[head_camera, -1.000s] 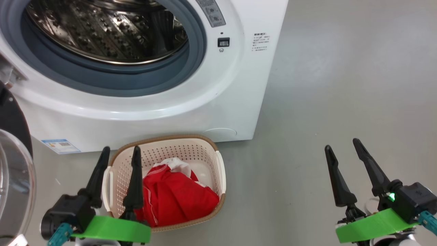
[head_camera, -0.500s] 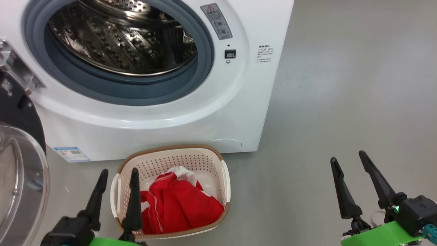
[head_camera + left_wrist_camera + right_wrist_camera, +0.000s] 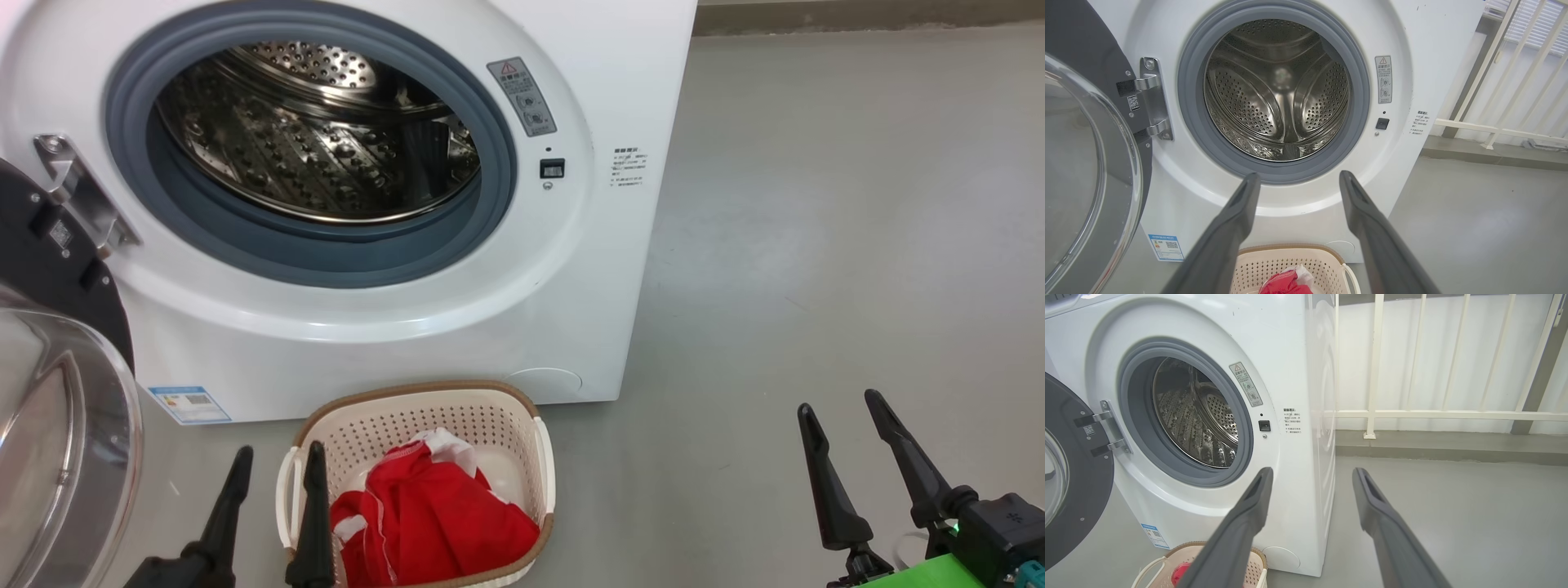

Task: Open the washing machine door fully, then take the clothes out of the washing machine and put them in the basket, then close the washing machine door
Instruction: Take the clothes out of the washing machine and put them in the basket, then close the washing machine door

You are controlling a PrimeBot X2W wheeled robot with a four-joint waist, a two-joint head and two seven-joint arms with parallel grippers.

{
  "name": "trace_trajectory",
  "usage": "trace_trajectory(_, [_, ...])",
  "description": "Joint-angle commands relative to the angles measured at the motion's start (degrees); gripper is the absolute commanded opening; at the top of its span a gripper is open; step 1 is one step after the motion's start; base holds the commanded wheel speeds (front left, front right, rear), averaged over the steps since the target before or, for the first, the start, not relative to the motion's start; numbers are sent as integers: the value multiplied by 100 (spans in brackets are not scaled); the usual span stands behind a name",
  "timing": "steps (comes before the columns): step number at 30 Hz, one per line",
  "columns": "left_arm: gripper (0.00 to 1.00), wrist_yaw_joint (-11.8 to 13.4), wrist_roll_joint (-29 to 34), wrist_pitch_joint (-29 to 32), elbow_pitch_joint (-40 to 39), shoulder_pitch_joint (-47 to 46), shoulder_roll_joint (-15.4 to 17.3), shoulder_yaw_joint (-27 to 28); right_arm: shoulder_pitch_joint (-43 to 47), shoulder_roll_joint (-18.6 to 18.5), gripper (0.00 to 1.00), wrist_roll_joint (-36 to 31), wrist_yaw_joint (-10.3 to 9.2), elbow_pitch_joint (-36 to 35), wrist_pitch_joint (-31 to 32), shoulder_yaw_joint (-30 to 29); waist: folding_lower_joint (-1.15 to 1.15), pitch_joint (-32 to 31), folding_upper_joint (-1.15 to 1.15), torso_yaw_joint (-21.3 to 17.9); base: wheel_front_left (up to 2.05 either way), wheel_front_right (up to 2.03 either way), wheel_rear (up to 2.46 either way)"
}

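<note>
The white washing machine (image 3: pixel 522 327) stands ahead with its steel drum (image 3: pixel 1278 90) showing no clothes inside. The washing machine door (image 3: pixel 57 425) hangs swung out wide at the left, black rim and domed glass facing me. On the floor before the machine sits the cream basket (image 3: pixel 392 425) with the red and white clothes (image 3: pixel 441 514) lying in it. My left gripper (image 3: pixel 279 447) is open at the basket's left rim, holding nothing. Off to the right, my right gripper (image 3: pixel 839 400) is open over the floor, also holding nothing.
Grey floor (image 3: pixel 816 245) stretches to the right of the machine. A white railing (image 3: pixel 1412 414) and a low kerb run behind it. A metal hinge (image 3: pixel 77 196) joins the door to the machine's front. A blue label (image 3: pixel 189 404) sits low on the machine.
The head view has tilted up, so the machine and basket sit lower in the picture. Both grippers have sunk toward the bottom edge, still open. The clothes stay in the basket.
</note>
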Motion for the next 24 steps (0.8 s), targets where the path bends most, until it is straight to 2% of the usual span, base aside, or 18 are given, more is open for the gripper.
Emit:
trace_trajectory(1, [100, 52, -6, -6, -167, -25, 116, 233, -81, -76, 100, -27, 28, -180, -49, 76, 0, -25, 0, 22, 0, 0, 0])
trace_trajectory(24, [100, 85, 23, -41, -186, 79, 134, 259, 38, -76, 100, -81, 28, -274, -23, 26, 0, -53, 0, -3, 0, 0, 0])
